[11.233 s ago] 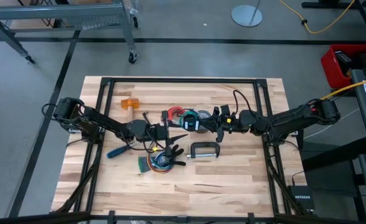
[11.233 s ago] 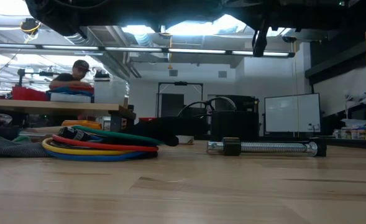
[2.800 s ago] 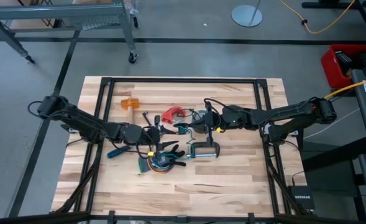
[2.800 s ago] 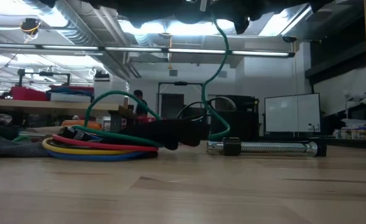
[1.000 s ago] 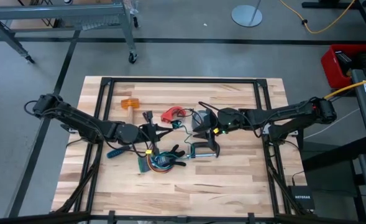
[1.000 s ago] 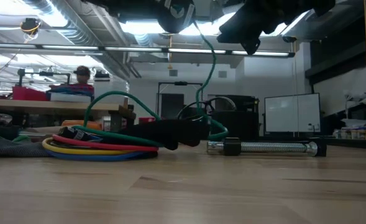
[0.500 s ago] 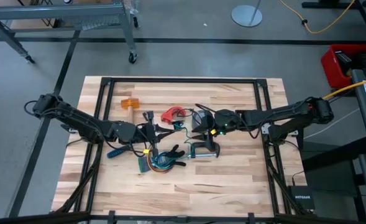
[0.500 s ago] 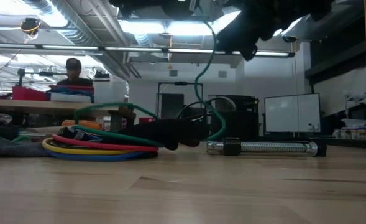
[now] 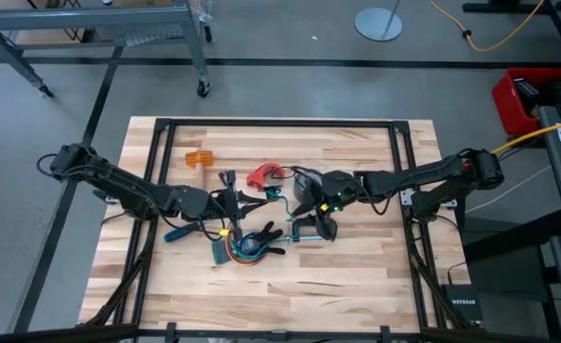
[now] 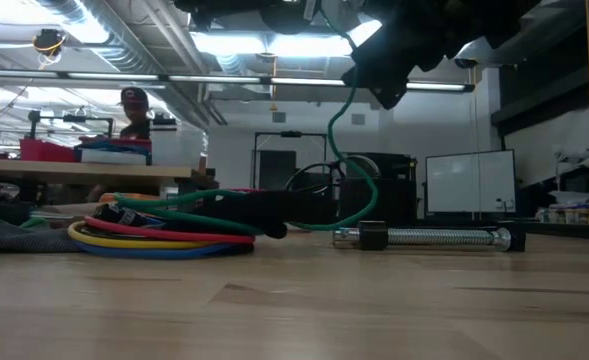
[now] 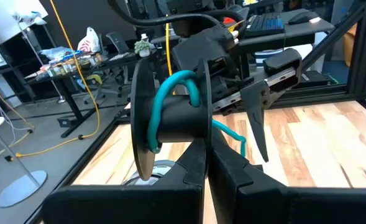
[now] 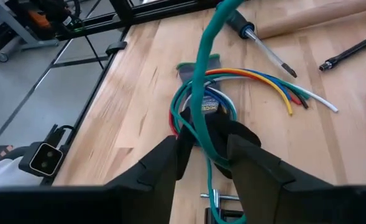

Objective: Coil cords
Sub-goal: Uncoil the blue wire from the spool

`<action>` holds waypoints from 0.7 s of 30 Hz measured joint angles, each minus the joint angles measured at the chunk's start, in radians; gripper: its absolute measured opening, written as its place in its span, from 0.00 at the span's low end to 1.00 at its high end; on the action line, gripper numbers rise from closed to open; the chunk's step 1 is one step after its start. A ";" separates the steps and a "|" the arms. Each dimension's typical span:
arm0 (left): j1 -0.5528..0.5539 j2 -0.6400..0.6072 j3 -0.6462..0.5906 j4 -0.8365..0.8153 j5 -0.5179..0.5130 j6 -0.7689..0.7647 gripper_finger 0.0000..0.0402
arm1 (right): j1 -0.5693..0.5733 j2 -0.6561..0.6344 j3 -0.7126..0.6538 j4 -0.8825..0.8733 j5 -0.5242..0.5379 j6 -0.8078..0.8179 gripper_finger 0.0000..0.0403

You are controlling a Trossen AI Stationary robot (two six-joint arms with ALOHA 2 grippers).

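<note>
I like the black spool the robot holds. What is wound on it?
A teal-green cord wraps around the round black plastic spool, held in the left gripper. One end trails off toward the right gripper. How many turns lie behind the spool's flange is hidden.

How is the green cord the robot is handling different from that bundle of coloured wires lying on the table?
The green cord is a single strand, lifted off the table and rising to the right gripper; one end wraps a black spool at the left gripper. The coloured bundle has several strands, yellow, red and blue among them, and lies flat in a finished loop, held by neither gripper. Both are thin, flexible wires on the same wooden table.
</note>
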 joint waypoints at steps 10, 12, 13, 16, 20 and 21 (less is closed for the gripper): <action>0.000 0.000 0.000 0.000 0.000 -0.013 0.00 | 0.000 0.000 0.000 0.000 0.012 0.000 0.31; 0.000 0.000 0.000 -0.002 0.000 -0.013 0.00 | 0.000 0.000 0.000 0.000 0.015 -0.001 0.25; 0.000 0.000 0.000 -0.007 0.000 -0.013 0.00 | 0.000 0.000 0.000 0.000 0.016 -0.001 0.22; 0.000 0.000 0.000 -0.037 -0.001 -0.012 0.00 | 0.000 0.000 0.000 0.000 0.016 -0.011 0.08; 0.000 0.000 0.000 -0.110 -0.001 -0.023 0.00 | 0.000 -0.001 0.000 0.000 0.037 -0.034 0.05; 0.000 0.000 0.000 -0.137 -0.001 -0.026 0.00 | 0.000 -0.002 0.000 0.000 0.044 -0.034 0.06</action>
